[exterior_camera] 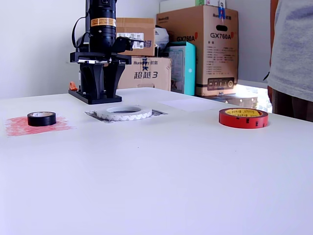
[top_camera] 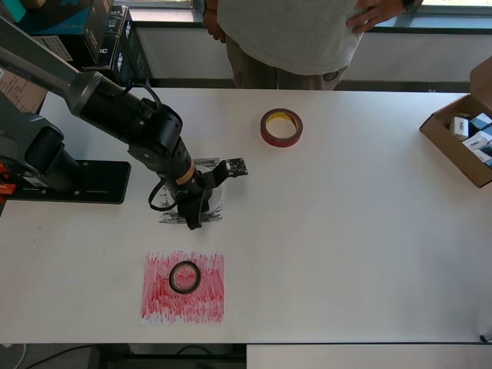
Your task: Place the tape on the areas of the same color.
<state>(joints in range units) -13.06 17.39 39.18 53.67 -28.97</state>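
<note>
Black roll [top_camera: 184, 277] sitting on red patch [top_camera: 183, 287], so mismatched. White roll [exterior_camera: 123, 112] lying on black scribbled patch [exterior_camera: 159, 113], also wrong. Red roll [top_camera: 281, 127] alone on bare surface [top_camera: 346, 231], well apart from both. White patch barely visible in exterior view, behind white roll, empty. Jaws [exterior_camera: 103, 78] hanging apart just above white roll, holding nothing, looks like. Guessing step in hand = grabbing white roll. Next move: drop down, pinch ring wall, carry to pale patch.
</note>
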